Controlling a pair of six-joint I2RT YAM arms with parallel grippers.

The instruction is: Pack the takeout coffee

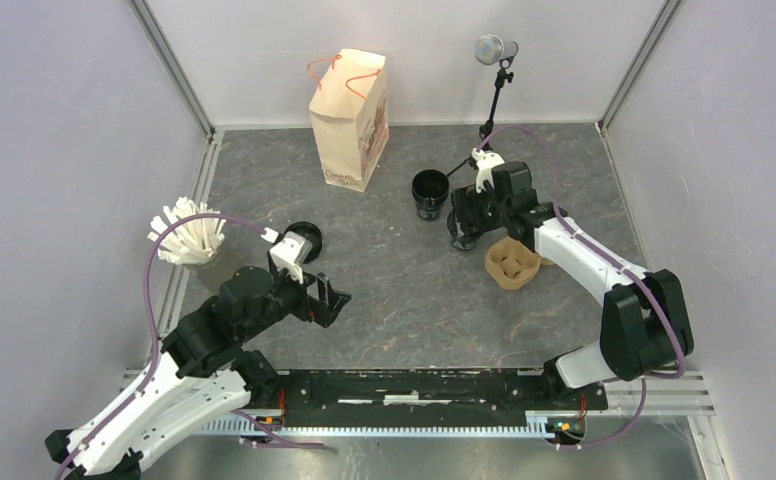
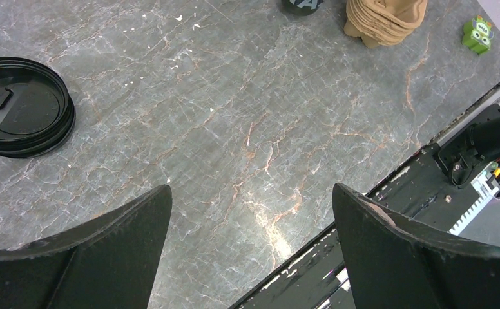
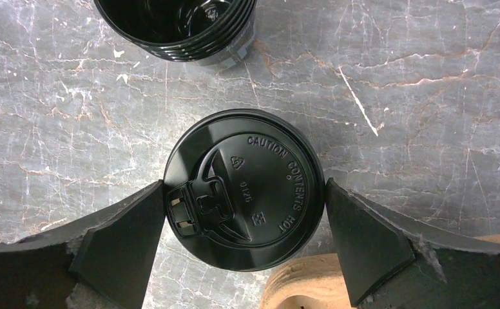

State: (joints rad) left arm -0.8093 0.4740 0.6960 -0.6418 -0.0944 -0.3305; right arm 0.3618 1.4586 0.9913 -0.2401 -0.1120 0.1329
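One takeout coffee [image 3: 244,190], a black cup with a black lid, stands on the table between the fingers of my right gripper [image 3: 244,185]. The jaws are spread to either side of the lid's rim, their tips right at its edge. From above, this gripper [image 1: 464,228] hangs over the cup beside the brown cup carrier [image 1: 512,262]. A stack of open black cups [image 1: 430,193] stands just beyond. My left gripper [image 2: 250,190] is open over bare table, with a stack of black lids [image 2: 22,106] off to its left.
The beige paper bag [image 1: 350,118] with orange handles stands upright at the back. A holder of white stirrers [image 1: 189,235] sits at the left edge. A microphone on a stand [image 1: 494,50] rises at the back right. A small green toy [image 2: 479,33] lies near the carrier [image 2: 386,19].
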